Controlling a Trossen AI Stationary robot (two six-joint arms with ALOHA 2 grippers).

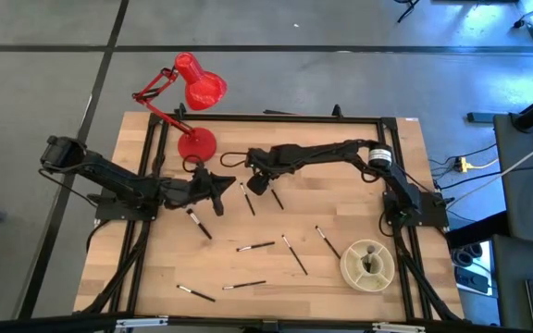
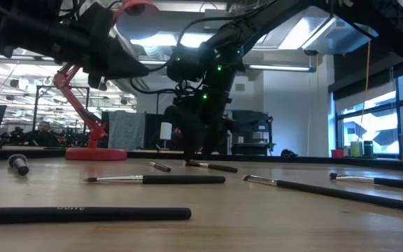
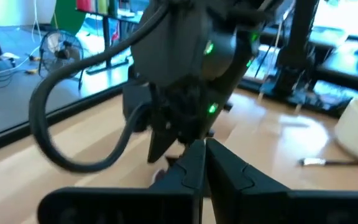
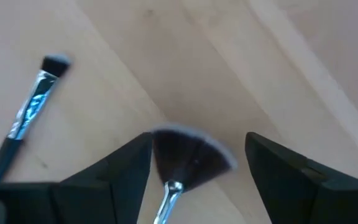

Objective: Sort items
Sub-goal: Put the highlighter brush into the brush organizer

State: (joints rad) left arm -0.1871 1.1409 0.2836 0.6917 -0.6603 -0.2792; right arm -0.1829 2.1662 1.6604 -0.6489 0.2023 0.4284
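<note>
Several thin black-handled brushes lie flat and scattered on the wooden table (image 1: 155, 268), such as one (image 1: 255, 247) near the middle and one (image 1: 195, 293) by the near edge. My right gripper (image 4: 199, 142) is open, low over the table's far middle (image 1: 255, 182). A fan-tipped brush (image 4: 191, 155) lies on the wood between its fingers, and a flat-tipped brush (image 4: 33, 112) lies beside it. My left gripper (image 3: 205, 152) is shut with nothing in it. It hovers just left of the right gripper (image 1: 228, 184) and points at it. My right gripper comes from above, slanting down, with its fingers on either side of the fan brush's bristle head (image 4: 166, 146). One finger (image 4: 132, 165) stands right at the bristles' edge, and I cannot tell whether it touches them. The brush lies flat on the table.
A red desk lamp (image 1: 192, 88) stands on its round base (image 1: 196, 143) at the table's far left. A round cream divided dish (image 1: 368, 264) sits at the near right. A black frame (image 1: 276, 117) runs along the table's edges. Bare wood shows between the brushes.
</note>
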